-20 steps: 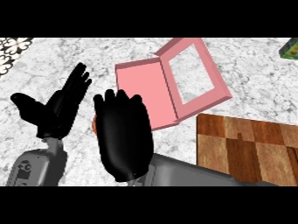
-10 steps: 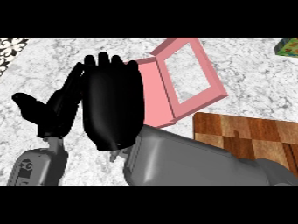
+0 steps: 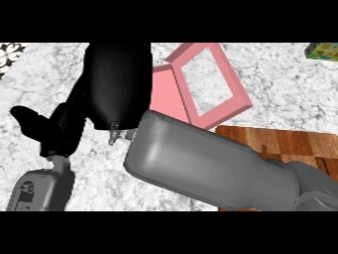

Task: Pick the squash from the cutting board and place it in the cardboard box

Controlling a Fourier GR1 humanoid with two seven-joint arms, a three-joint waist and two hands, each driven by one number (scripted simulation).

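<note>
Near: brown wooden cutting board [image 3: 296, 141], partly behind grey right forearm [image 3: 208, 166]; squash not visible. Left hand [image 3: 51, 126] at the view's left, fingers relaxed, open. Right hand [image 3: 116, 84] raised, fingers' state cannot be told. Beyond: pink open box [image 3: 200, 84] on white marbled table [image 3: 274, 84]. Far corner: green patterned object [image 3: 332, 51]

Two black hands show: the right hand [image 3: 116, 84] at upper centre and the left hand [image 3: 47, 129] at left. One pink box [image 3: 200, 84], one wooden cutting board [image 3: 303, 144], one green packet [image 3: 332, 51] at upper right.
</note>
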